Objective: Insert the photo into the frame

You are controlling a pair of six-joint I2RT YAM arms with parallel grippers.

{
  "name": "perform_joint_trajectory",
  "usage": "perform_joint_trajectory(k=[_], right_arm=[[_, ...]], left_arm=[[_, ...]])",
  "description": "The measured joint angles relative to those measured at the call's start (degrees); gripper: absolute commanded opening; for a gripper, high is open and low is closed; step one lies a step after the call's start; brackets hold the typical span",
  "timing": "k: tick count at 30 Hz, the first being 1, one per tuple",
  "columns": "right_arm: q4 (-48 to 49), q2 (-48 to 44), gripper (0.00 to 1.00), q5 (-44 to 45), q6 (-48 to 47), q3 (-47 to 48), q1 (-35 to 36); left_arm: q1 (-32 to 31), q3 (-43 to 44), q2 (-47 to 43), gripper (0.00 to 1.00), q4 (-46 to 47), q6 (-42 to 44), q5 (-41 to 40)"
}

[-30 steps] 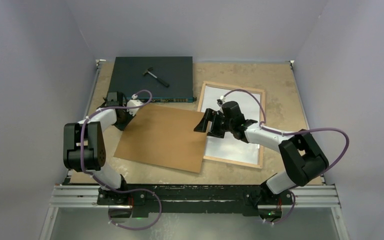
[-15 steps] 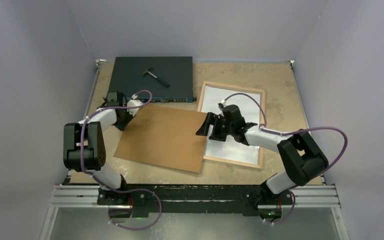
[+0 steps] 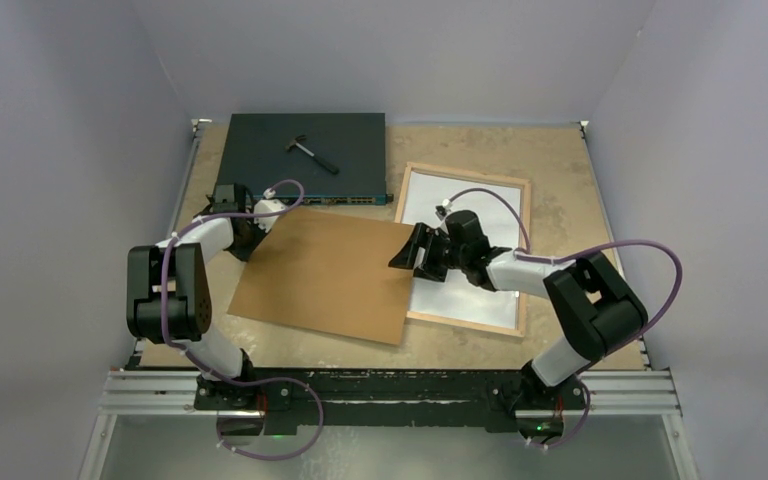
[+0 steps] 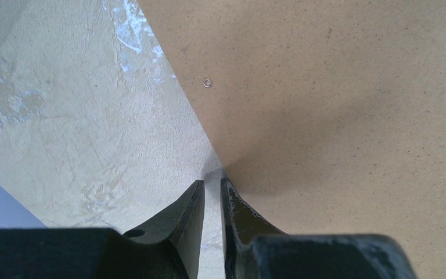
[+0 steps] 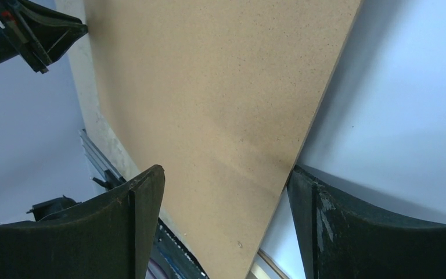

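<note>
The frame [image 3: 526, 250] lies on the table at the right with its light wood rim up. The photo [image 3: 470, 195] rests in it with its pale back up; it also shows in the right wrist view [image 5: 406, 87]. A brown backing board [image 3: 325, 275] lies flat to the left, its right edge over the frame's left rail. My right gripper [image 3: 412, 255] is open and straddles that board edge [image 5: 209, 87], one finger over the board and one over the photo [image 5: 226, 170]. My left gripper [image 3: 245, 232] sits at the board's far left edge [image 4: 337, 87], jaws nearly closed with only table showing between them [image 4: 211, 181].
A dark flat box with ports [image 3: 300, 175] sits at the back left with a small hammer [image 3: 310, 152] on top. Grey walls close in the table on three sides. A metal rail [image 3: 390, 385] runs along the near edge.
My right gripper has dropped slightly nearer along the board's right edge and its forearm has lowered. The left arm, board, frame and photo have not moved.
</note>
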Motion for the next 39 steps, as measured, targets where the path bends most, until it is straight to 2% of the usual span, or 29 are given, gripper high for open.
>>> perform_joint_trajectory(k=[5,11,19,21,25,26,28,34,36,37,39], right_arm=[[2.3,0.0,0.72,-1.6,1.5,-1.6,0.0],[8.2,0.8,0.56,-3.9,5.1,-4.3,-0.8],[27.1,4.4,0.55,-9.0,14.7,-8.8,-1.2],[32.3,4.6,0.49,-10.5,16.6,-8.8,-0.6],[38.0,4.6,0.31,-12.6,18.8,-8.7,0.3],[38.3,4.6,0.24,-12.9,18.9,-8.7,0.3],[37.7,4.4,0.17,-13.0,18.9,-8.4,0.4],[28.4,0.2,0.0,-12.3,17.2,-5.4,0.3],[25.4,-1.6,0.0,-12.3,16.9,-3.7,0.3],[24.1,-2.3,0.0,-12.2,16.8,-2.7,0.4],[21.7,-3.4,0.0,-12.0,16.8,-0.9,0.4]], left_arm=[[0.0,0.0,0.0,0.15,-0.1,0.0,0.1],[0.0,0.4,0.2,0.15,-0.7,0.0,0.4],[0.2,0.9,0.6,0.14,-1.3,0.0,0.2],[0.2,1.0,0.6,0.14,-1.6,0.0,1.0],[0.0,1.7,0.5,0.15,-3.1,0.0,4.9],[0.0,1.9,0.5,0.17,-3.7,0.0,5.8],[-0.1,2.4,0.5,0.23,-5.4,0.0,7.5],[-0.8,7.0,-1.4,0.6,-17.2,0.1,12.7],[-1.2,10.0,-3.6,0.81,-21.7,0.5,14.9],[-1.3,12.2,-5.4,0.86,-23.6,1.1,16.3],[-1.3,17.1,-10.2,0.9,-26.0,2.8,19.3]])
